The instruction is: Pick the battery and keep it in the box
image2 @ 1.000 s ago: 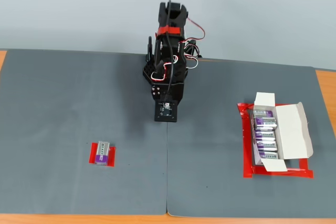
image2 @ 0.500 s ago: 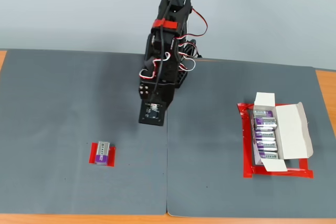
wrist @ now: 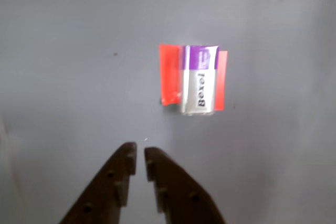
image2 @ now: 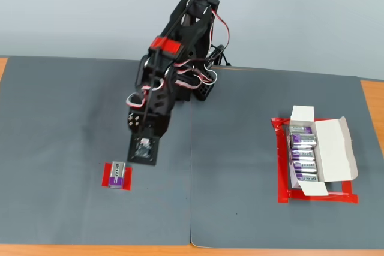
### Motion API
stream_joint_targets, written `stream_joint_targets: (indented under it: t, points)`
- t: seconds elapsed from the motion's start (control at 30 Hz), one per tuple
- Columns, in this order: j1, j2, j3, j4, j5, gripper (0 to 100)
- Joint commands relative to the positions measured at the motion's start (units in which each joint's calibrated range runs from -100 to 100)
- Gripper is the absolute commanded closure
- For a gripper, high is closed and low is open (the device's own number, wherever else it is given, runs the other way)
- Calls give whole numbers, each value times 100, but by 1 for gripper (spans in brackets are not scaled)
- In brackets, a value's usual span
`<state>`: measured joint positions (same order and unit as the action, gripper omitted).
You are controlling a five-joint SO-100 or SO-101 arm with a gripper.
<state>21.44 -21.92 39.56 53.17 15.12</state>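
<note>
The battery (wrist: pixel 199 80), silver with a purple band and dark lettering, lies on a flat red tape patch (wrist: pixel 169 74) on the grey mat. In the fixed view the battery (image2: pixel 117 173) is at the front left. My gripper (wrist: pixel 140 153) hangs above the mat, short of the battery and to its left in the wrist view. Its jaws are nearly together and hold nothing. In the fixed view the gripper (image2: pixel 144 157) is just up and right of the battery. The white box (image2: pixel 336 148) lies open at the right with its flaps out.
Several similar silver-purple batteries (image2: pixel 303 154) lie in a row inside the box. Red tape (image2: pixel 282 172) frames the box. The arm's base (image2: pixel 201 85) stands at the back middle. Two grey mats meet at a seam (image2: pixel 191 178); the wooden table edge (image2: pixel 90 250) runs along the front.
</note>
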Motion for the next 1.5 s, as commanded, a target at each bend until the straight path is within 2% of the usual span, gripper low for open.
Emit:
stream_joint_targets:
  t: [0.0,0.17,0.57,0.83,0.97,1.47]
  points:
    - [157,187,-279,-473,111,98]
    - [224,484,-279,-811,111,98]
    - [209,1026,-505,-785,111,97]
    - [232,1247,-668,-803,111,76]
    - [232,1399,-668,-811,111,69]
    - [291,2273,-1310,-811,111,68]
